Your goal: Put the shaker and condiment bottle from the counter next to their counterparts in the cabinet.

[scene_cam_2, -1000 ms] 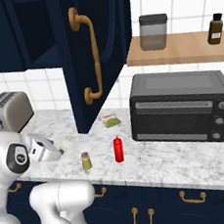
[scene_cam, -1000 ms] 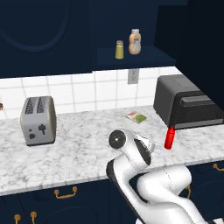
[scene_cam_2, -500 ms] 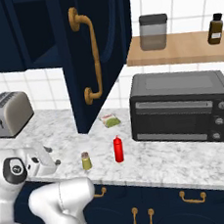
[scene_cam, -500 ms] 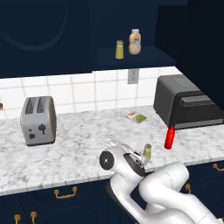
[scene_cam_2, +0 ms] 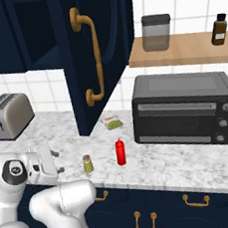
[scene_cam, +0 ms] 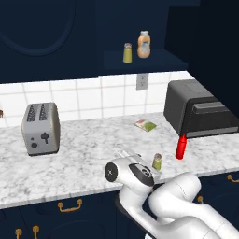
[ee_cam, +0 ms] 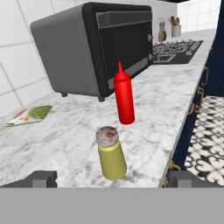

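The gripper (ee_cam: pixel 109 178) has dropped low to counter height within 1 second, its 2 fingers spread wide and empty. The shaker (ee_cam: pixel 111 154) stands dead ahead at 12 o'clock, the red condiment bottle (ee_cam: pixel 124 94) beyond it, so pickup looks imminent.

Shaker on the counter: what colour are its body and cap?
The shaker has an olive-yellow body and a grey, brown-speckled cap, clearest in the hand view.
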Available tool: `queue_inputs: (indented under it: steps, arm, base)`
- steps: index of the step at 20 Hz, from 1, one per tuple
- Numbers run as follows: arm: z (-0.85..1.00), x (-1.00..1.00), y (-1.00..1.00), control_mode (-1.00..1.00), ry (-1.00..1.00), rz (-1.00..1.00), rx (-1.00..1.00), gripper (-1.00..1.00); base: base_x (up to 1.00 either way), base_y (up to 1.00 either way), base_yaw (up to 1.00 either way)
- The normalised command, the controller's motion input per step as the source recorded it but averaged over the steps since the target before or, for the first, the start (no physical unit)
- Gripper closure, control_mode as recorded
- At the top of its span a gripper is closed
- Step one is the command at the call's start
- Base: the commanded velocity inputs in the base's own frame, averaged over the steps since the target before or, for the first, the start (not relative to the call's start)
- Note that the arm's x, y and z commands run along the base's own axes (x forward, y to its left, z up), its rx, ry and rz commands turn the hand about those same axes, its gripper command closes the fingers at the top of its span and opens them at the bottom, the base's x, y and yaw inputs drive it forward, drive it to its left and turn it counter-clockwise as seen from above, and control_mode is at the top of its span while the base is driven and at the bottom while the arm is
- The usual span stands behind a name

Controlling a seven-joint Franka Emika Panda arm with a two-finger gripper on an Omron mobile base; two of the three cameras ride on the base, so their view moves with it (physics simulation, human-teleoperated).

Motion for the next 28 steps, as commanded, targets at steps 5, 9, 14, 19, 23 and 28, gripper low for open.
queue_inputs:
  steps: [5, 9, 14, 19, 23, 28]
  arm:
    - [-0.10, 0.10, -0.34, -1.00, -0.02, -0.10, 0.04, -1.00]
    - [-0.28, 0.26, -0.23, -1.00, -0.07, -0.05, 0.02, -1.00]
    - [-0.37, 0.06, -0.27, -1.00, -0.08, -0.02, 0.03, -1.00]
    - [-0.37, 0.00, -0.38, -1.00, -0.06, -0.01, 0.06, -1.00]
    - [-0.20, 0.05, -0.38, -1.00, -0.02, -0.02, 0.08, -1.00]
    - [-0.24, 0.14, -0.42, -1.00, -0.02, 0.00, 0.08, -1.00]
  base:
    - [0.00, 0.00, 0.00]
    - [0.00, 0.00, 0.00]
    - [0.00, 0.00, 0.00]
    - [0.00, 0.00, 0.00]
    - [0.00, 0.00, 0.00]
    - [0.00, 0.00, 0.00]
